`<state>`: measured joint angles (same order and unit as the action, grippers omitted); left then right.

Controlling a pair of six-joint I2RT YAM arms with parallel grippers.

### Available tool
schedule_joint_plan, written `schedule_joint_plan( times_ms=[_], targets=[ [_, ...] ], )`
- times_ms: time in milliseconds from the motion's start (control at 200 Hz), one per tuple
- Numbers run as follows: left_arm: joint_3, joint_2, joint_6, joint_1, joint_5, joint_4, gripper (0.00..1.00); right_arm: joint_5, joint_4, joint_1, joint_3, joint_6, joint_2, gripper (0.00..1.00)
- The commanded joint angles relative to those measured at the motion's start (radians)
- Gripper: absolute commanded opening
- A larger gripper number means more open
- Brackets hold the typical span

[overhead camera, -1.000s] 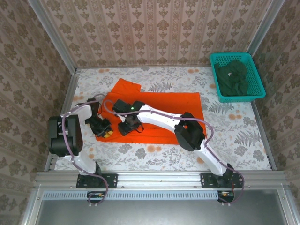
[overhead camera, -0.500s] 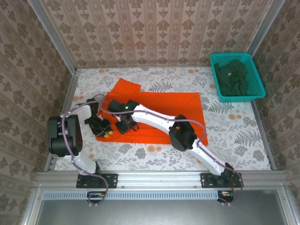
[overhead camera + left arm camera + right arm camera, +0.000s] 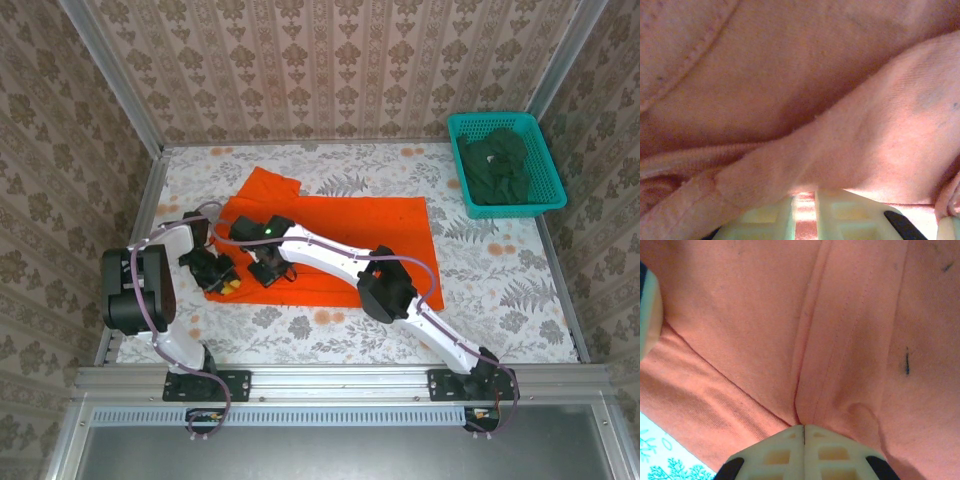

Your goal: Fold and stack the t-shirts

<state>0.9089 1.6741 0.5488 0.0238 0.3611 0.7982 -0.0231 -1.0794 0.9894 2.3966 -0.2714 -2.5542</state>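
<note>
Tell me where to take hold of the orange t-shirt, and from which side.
Take the orange t-shirt by its near-left edge, from above: it lies flat on the table, so probably only an edge pinches up. Only the right gripper holds fabric there.

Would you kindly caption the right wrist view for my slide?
The right fingers pinch a seamed fold of the orange t-shirt.

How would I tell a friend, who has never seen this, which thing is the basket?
On the flower-patterned table, look to the far right corner by the wall. The teal mesh basket sits there, holding crumpled dark green t-shirts. It is the only rimmed container; the orange t-shirt lies spread out mid-table.
</note>
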Motion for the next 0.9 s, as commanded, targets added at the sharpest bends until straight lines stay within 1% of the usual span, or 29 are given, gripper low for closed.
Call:
schedule_joint_plan(
  times_ms=[0, 95, 220, 440, 575, 895],
  targets=[
    [-0.033, 0.015, -0.024, 0.012, -0.026, 0.011, 0.18, -0.007, -0.021, -0.017, 0.026, -0.006, 0.01, 0.0],
    [-0.033, 0.017, -0.026, 0.013, -0.034, 0.008, 0.18, 0.032, 0.017, -0.041, -0.004, -0.024, 0.044, 0.0],
    [-0.032, 0.017, -0.03, 0.013, -0.046, 0.006, 0.18, 0.115, 0.095, -0.084, -0.076, -0.06, 0.1, 0.0],
    [-0.039, 0.011, -0.039, 0.014, -0.066, 0.007, 0.17, 0.19, 0.19, -0.17, -0.184, -0.106, 0.15, 0.0],
    [-0.038, 0.011, -0.044, 0.017, -0.083, 0.006, 0.17, 0.202, 0.239, -0.204, -0.24, -0.111, 0.158, 0.0],
    [-0.041, 0.008, -0.05, 0.016, -0.112, 0.009, 0.16, 0.192, 0.283, -0.268, -0.326, -0.133, 0.18, 0.0]
  ],
)
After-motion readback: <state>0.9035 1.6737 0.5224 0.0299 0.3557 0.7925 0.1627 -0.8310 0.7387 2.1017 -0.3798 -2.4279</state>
